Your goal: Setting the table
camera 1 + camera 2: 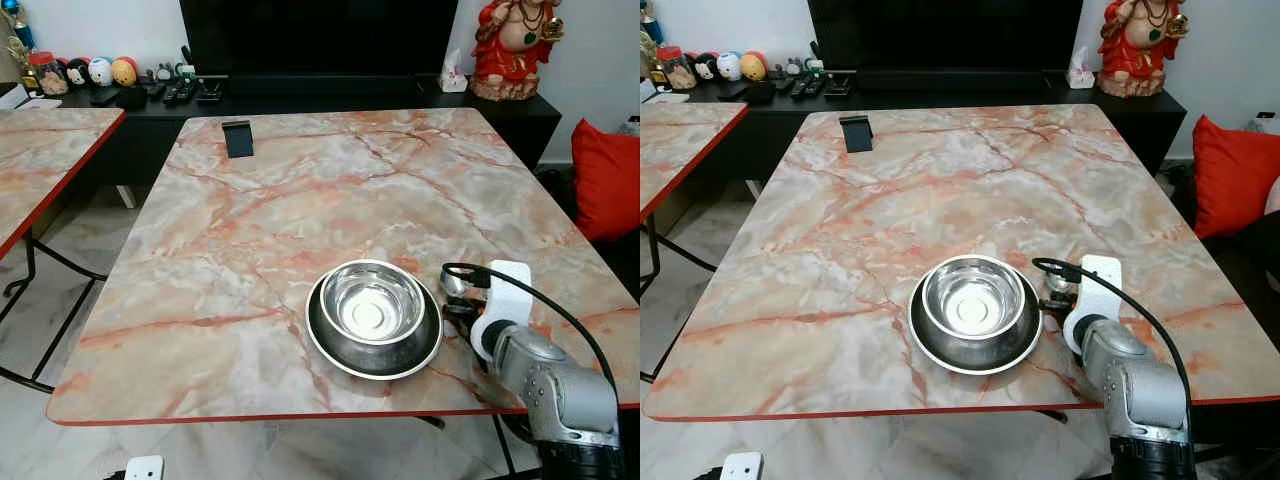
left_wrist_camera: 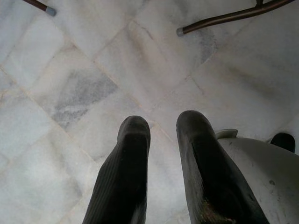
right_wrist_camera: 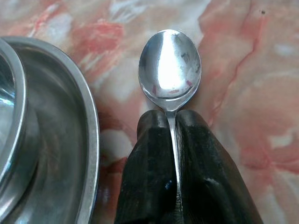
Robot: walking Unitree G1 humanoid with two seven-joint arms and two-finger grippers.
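Partly done, by the look of it: steel bowl (image 1: 372, 301) nested on steel plate (image 1: 330, 345) near the front edge of the marble table (image 1: 260, 200). Left to do, probably: laying down the spoon (image 3: 170, 69), just beside the plate's right rim, above the tabletop or perhaps touching it; hard to tell. Polished oval spoon bowl, facing up, thin handle pinched tight between the right gripper's (image 3: 172, 122) black fingers. Left gripper (image 2: 162, 130) idle over the floor, fingers narrowly parted, holding nothing.
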